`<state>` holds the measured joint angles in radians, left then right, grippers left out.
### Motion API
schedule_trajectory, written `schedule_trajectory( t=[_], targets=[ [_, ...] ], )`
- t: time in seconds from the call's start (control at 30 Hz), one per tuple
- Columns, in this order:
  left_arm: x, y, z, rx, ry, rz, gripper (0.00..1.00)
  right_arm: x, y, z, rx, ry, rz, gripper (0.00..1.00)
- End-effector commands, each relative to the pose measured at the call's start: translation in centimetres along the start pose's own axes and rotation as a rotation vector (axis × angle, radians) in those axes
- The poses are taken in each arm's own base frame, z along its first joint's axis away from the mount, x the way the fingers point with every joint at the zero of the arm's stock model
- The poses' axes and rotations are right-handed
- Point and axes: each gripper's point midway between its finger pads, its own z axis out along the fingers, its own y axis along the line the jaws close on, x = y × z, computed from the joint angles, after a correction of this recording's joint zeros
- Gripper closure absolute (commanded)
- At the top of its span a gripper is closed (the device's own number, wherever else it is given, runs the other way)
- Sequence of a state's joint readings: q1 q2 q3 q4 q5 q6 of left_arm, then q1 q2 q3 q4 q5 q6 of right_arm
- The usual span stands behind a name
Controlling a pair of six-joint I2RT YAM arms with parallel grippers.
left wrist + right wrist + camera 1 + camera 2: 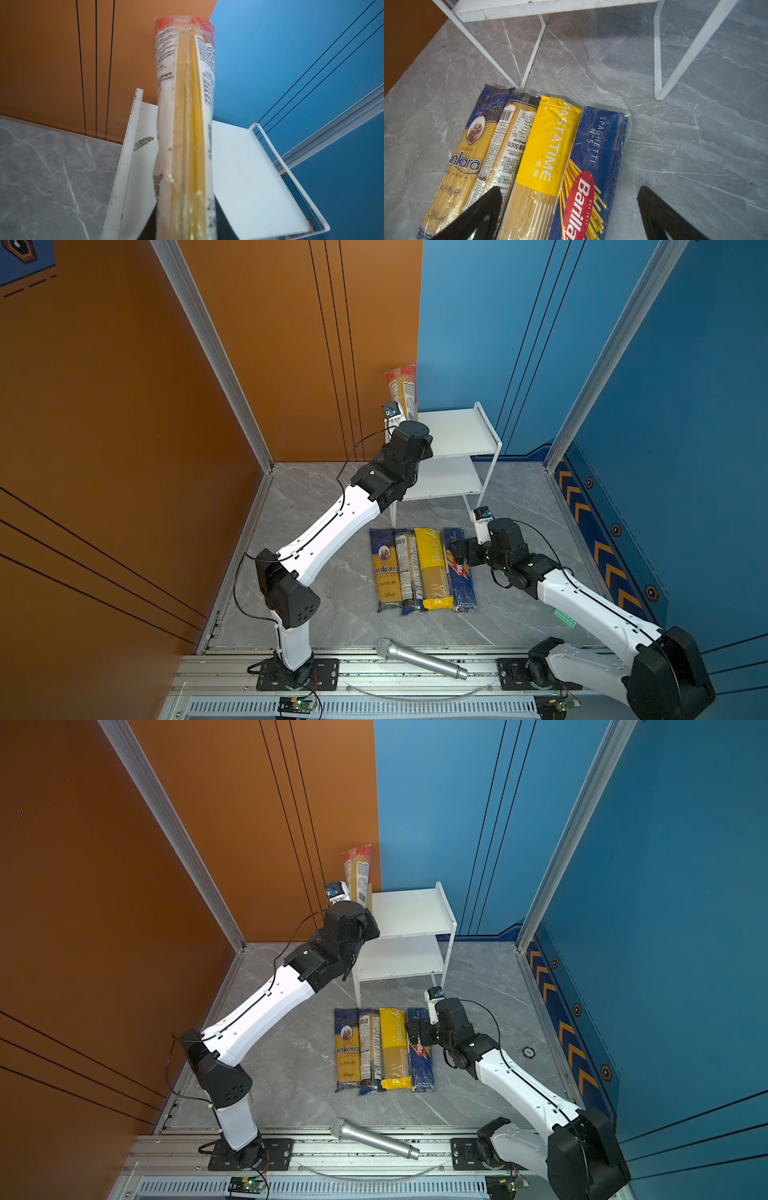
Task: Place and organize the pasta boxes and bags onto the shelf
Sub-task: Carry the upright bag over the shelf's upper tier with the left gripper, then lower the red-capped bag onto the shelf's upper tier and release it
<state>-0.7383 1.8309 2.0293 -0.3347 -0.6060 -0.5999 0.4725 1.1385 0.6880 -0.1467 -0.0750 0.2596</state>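
Silver microphone (422,659) lies at six o'clock. Left end effector (187,224) pinches red-ended bag (402,389) upright over the shelf (453,427) at twelve; right end effector (569,188), spread, hovers over Barilla box (602,135) at worktop (316,605) centre.

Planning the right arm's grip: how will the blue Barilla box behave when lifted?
The Barilla box looks like a flat-sided carton, so probably stiff and unlikely to roll. Its crinkled clear wrap may be slippery. Long and narrow, it could tilt if gripped near one end.
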Motion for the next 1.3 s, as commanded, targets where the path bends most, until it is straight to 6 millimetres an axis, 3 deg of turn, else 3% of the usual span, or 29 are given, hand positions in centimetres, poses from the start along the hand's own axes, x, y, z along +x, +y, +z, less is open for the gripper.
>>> schedule_trajectory(
  t=[0.0, 0.33, 0.47, 0.6, 0.83, 1.27],
  targets=[
    [-3.1, -1.2, -0.5, 0.039, -0.107, -0.084, 1.0, 0.3, -0.4, -0.1, 0.017, 0.001, -0.008, 0.0],
    [-1.0, -1.0, 0.1, 0.041, -0.059, -0.084, 1.0, 0.5, -0.4, 0.0, 0.015, 0.003, -0.005, 0.0],
    [-0.2, -0.6, 0.2, 0.035, -0.047, -0.087, 0.94, 0.6, -0.4, 0.1, 0.015, 0.006, -0.005, 0.0],
    [0.5, -0.7, 0.3, 0.042, -0.03, -0.081, 0.81, 0.5, -0.4, 0.2, 0.012, 0.004, -0.004, 0.0],
    [1.1, -0.3, 0.3, 0.037, -0.018, -0.078, 0.66, 0.5, -0.3, 0.3, 0.009, 0.004, -0.002, 0.0],
    [1.6, 0.6, -0.2, 0.026, -0.01, -0.081, 0.54, 0.5, -0.3, 0.4, 0.006, 0.002, 0.002, 0.0]
  ],
)
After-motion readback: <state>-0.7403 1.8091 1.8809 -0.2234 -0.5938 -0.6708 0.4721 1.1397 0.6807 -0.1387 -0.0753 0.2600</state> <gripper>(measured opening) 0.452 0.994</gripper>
